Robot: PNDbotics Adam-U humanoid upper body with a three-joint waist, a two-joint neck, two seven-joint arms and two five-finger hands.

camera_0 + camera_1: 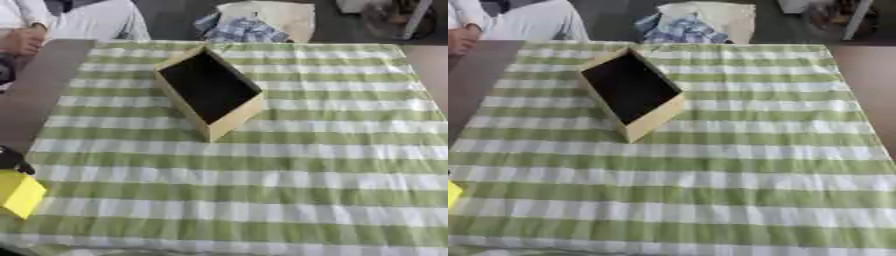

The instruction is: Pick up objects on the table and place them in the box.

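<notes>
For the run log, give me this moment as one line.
left hand: at left edge, on yellow block | fingers: unclear | right hand: out of view | box: open, nothing seen inside | checked cloth: bare

A tan box with a dark inside sits on the striped cloth; a yellow block at eight o'clock.

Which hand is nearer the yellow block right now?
Left. The left hand shows as a dark shape directly above the yellow block at the lower left edge, apparently touching it. The right hand is out of view.
</notes>
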